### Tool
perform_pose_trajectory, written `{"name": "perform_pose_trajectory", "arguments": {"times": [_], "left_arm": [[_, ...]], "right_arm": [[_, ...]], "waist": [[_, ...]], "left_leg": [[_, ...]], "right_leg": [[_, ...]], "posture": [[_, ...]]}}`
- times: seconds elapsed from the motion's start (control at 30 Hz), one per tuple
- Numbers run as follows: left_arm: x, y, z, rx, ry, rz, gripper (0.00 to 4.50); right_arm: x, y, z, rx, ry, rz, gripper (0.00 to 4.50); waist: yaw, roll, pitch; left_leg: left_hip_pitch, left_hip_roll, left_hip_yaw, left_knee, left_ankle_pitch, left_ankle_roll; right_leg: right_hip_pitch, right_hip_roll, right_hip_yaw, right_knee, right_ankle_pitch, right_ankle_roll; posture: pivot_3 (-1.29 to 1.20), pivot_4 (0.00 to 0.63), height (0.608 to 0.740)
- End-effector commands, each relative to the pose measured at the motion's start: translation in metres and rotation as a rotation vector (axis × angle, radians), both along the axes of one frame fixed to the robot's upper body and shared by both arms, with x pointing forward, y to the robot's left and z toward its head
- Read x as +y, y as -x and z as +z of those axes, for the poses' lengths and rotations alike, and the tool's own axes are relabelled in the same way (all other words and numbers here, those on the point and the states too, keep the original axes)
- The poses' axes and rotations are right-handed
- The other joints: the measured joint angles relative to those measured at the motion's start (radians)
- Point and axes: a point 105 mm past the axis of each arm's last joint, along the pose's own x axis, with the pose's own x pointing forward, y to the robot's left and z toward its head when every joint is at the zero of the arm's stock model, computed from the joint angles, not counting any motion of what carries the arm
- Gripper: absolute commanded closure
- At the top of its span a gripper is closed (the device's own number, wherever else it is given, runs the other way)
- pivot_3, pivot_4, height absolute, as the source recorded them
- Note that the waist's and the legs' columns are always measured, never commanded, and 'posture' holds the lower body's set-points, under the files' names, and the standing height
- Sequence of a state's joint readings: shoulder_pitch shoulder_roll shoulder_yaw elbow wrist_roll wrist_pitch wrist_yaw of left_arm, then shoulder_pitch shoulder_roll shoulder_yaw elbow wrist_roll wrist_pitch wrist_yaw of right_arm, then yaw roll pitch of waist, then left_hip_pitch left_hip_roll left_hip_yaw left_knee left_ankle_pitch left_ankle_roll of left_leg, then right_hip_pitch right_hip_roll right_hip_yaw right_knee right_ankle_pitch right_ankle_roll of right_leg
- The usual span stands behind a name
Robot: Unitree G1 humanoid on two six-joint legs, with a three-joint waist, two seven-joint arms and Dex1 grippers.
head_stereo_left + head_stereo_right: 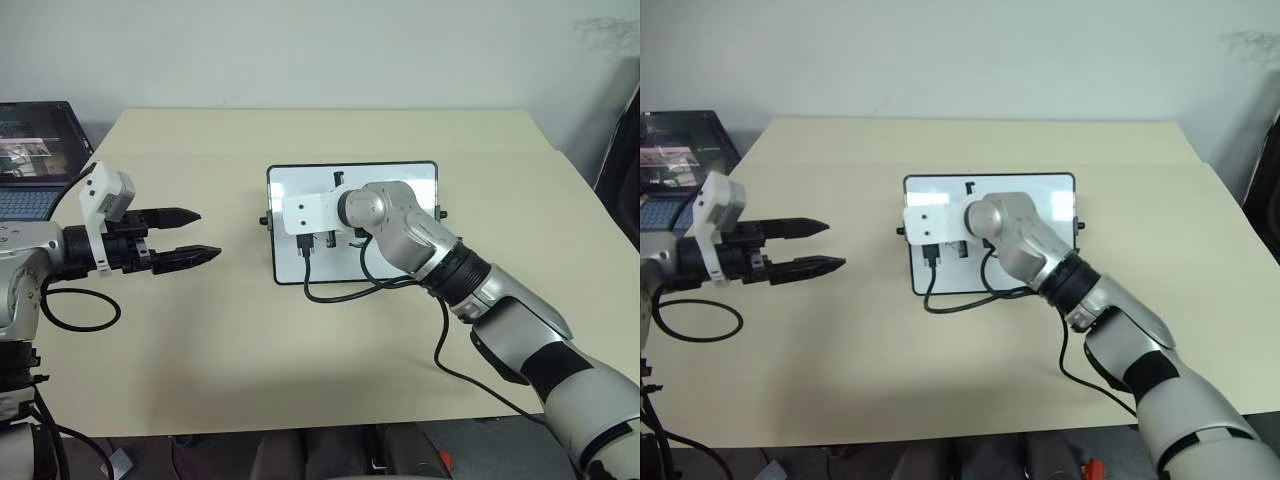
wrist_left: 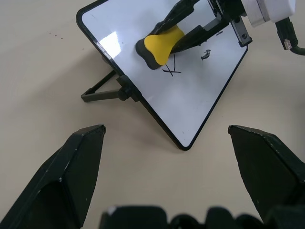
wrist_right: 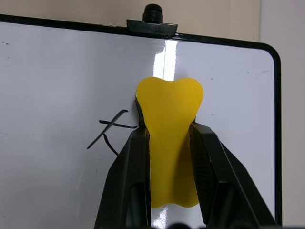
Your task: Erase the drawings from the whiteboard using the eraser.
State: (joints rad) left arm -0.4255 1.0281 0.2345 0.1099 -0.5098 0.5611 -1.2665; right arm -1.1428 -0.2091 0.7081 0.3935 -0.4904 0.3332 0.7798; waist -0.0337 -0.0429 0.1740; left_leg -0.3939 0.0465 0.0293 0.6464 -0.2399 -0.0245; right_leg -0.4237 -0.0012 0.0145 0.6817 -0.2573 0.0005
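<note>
The eraser (image 3: 169, 143), clamped in your right gripper (image 3: 169, 157), sits on the whiteboard (image 3: 57, 71); drawings (image 3: 110, 131) at its six o'clock remain.

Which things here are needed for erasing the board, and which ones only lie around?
Needed:
- whiteboard
- drawings on it
- yellow eraser, gripped in the right claw

Lying around:
- laptop at the table's far left corner
- left claw, open and holding nothing, beside the whiteboard
</note>
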Motion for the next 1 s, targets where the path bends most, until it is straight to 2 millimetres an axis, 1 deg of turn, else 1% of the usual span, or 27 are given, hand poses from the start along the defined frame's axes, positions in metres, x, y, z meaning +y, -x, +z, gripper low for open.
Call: {"name": "perform_pose_trajectory", "arguments": {"times": [0.03, 0.23, 0.37, 0.47, 0.73, 0.77, 0.83, 0.93, 1.0], "left_arm": [[0.002, 0.004, 0.019, -0.064, -0.013, -0.001, 0.00], [0.003, 0.004, 0.020, -0.067, -0.016, 0.004, 0.00], [0.003, 0.003, 0.021, -0.071, -0.015, 0.003, 0.00], [0.003, 0.003, 0.021, -0.071, -0.015, 0.004, 0.00], [0.002, 0.001, 0.021, -0.074, -0.015, -0.001, 0.00], [0.002, 0.000, 0.021, -0.075, -0.016, -0.002, 0.00], [0.002, 0.000, 0.022, -0.075, -0.015, -0.002, 0.00], [0.002, -0.002, 0.022, -0.076, -0.016, -0.004, 0.00], [0.002, -0.003, 0.022, -0.077, -0.016, -0.006, 0.00]], "right_arm": [[-0.008, 0.002, -0.034, 0.084, 0.052, -0.025, 3.67], [-0.009, 0.016, -0.057, 0.176, 0.068, -0.010, 3.71], [-0.014, 0.018, -0.070, 0.194, 0.095, -0.025, 3.72], [-0.015, 0.018, -0.070, 0.191, 0.094, -0.028, 3.72], [-0.013, 0.016, -0.060, 0.176, 0.072, -0.027, 3.81], [-0.012, 0.017, -0.056, 0.174, 0.061, -0.023, 3.81], [-0.009, 0.018, -0.038, 0.173, -0.001, -0.015, 3.81], [-0.006, 0.025, 0.027, 0.173, -0.221, 0.003, 3.82], [-0.011, 0.031, 0.056, 0.179, -0.330, 0.011, 3.82]], "waist": [[0.000, -0.002, -0.001], [0.000, -0.005, -0.003], [0.001, -0.006, -0.004], [0.001, -0.006, -0.004], [0.002, -0.006, -0.004], [0.002, -0.006, -0.004], [0.003, -0.006, -0.004], [0.005, -0.005, -0.003], [0.005, -0.005, -0.003]], "left_leg": [[0.001, 0.000, 0.000, 0.000, 0.000, 0.000], [0.006, 0.001, 0.000, 0.000, 0.001, 0.000], [0.011, 0.001, 0.000, 0.000, 0.001, 0.000], [0.013, 0.001, 0.000, 0.000, 0.001, 0.000], [0.013, 0.001, 0.000, 0.000, 0.001, 0.000], [0.013, 0.001, 0.000, -0.001, 0.001, 0.000], [0.013, 0.001, -0.001, -0.001, 0.001, 0.000], [0.010, 0.001, -0.001, -0.001, 0.001, 0.000], [0.001, 0.002, -0.001, -0.001, 0.001, 0.000]], "right_leg": [[0.001, 0.000, 0.000, 0.000, 0.000, 0.000], [0.004, 0.000, 0.000, 0.001, -0.001, 0.000], [0.008, 0.000, 0.000, 0.001, -0.001, -0.001], [0.010, 0.000, 0.000, 0.001, -0.001, -0.001], [0.010, 0.000, 0.000, 0.001, -0.001, -0.002], [0.010, 0.000, 0.000, 0.000, -0.001, -0.002], [0.010, 0.000, 0.000, 0.000, -0.001, -0.002], [0.007, 0.000, 0.000, 0.000, -0.001, -0.002], [0.001, 0.000, 0.000, 0.000, -0.001, -0.002]], "posture": [[0.00, 0.150, 0.740], [0.00, 0.150, 0.740], [0.00, 0.150, 0.740], [0.00, 0.150, 0.740], [0.00, 0.150, 0.740], [0.00, 0.150, 0.740], [0.00, 0.150, 0.740], [0.00, 0.150, 0.740], [0.00, 0.150, 0.740]]}}
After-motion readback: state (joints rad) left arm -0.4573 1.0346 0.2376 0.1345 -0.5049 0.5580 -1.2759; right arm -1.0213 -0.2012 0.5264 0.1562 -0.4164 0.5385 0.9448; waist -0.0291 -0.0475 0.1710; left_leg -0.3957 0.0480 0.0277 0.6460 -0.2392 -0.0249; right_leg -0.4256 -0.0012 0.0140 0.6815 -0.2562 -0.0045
